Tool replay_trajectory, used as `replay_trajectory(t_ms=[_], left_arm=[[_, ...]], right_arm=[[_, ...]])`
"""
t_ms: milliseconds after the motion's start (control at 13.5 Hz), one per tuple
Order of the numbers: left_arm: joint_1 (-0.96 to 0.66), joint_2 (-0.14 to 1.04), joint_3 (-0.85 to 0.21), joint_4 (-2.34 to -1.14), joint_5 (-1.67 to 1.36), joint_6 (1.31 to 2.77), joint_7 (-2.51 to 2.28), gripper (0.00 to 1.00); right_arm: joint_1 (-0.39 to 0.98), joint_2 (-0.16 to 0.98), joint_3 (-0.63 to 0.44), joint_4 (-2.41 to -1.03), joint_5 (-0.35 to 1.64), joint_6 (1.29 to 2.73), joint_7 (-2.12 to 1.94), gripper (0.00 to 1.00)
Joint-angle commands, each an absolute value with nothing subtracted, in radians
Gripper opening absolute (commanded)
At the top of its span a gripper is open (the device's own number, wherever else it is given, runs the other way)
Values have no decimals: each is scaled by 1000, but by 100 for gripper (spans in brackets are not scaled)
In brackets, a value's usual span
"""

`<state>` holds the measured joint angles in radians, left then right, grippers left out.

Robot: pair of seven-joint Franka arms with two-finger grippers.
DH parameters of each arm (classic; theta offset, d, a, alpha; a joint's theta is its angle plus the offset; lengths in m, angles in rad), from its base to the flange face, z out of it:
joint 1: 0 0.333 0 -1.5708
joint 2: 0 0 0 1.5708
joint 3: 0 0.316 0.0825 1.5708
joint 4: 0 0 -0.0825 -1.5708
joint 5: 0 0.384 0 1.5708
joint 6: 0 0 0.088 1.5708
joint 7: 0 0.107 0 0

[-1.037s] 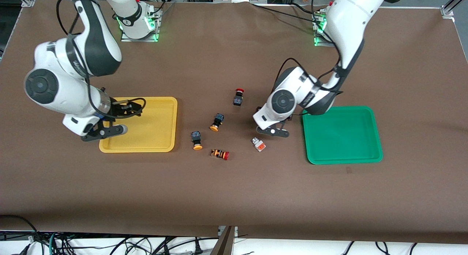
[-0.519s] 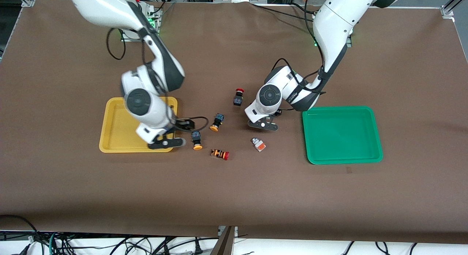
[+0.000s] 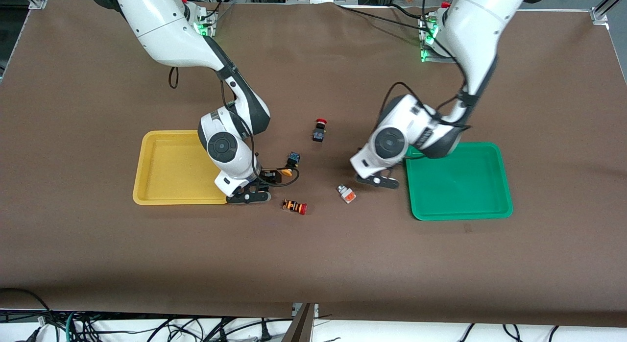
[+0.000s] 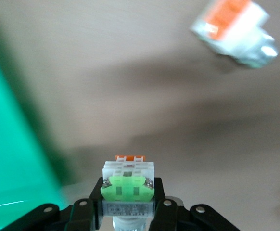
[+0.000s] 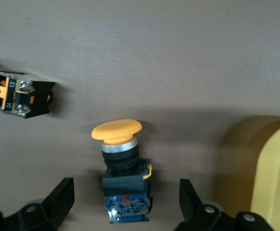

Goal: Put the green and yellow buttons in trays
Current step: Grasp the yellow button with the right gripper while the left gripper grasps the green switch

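Observation:
My right gripper (image 3: 258,188) is open, low over the table beside the yellow tray (image 3: 166,168). In the right wrist view its fingers (image 5: 58,197) stand on either side of a black-bodied button with a yellow-orange cap (image 5: 123,166); the arm hides this button in the front view. A second yellow-capped button (image 3: 291,163) lies close by. My left gripper (image 3: 377,181) is shut on the grey switch with the green face (image 4: 127,187), held beside the green tray (image 3: 458,180). The grey switch with the orange face (image 3: 347,194) lies on the table and shows in the left wrist view (image 4: 234,31).
An orange-and-black striped switch with a red cap (image 3: 294,207) lies nearer to the front camera than the yellow-capped buttons; its body shows in the right wrist view (image 5: 17,96). A black switch with a red mushroom cap (image 3: 319,130) stands farther back. Both trays hold nothing.
My right arm swung from over the yellow tray to the yellow-capped button beside it. My left gripper, holding the green switch, shifted toward the green tray.

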<state>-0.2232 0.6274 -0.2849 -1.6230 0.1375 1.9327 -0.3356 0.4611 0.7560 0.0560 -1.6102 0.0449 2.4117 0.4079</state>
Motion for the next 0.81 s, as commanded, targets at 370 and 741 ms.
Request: replay_trajectory(t_ms=[370,741], left_arm=[[-18,670,-288,-1662,259,1951,-11,12],[-8,631,-304,-1625,244,1947,-14,100]], right_arm=[[462,739,51,-1640,52,2422,407,24],[404,641,25,-1626,49,2263,260,24]])
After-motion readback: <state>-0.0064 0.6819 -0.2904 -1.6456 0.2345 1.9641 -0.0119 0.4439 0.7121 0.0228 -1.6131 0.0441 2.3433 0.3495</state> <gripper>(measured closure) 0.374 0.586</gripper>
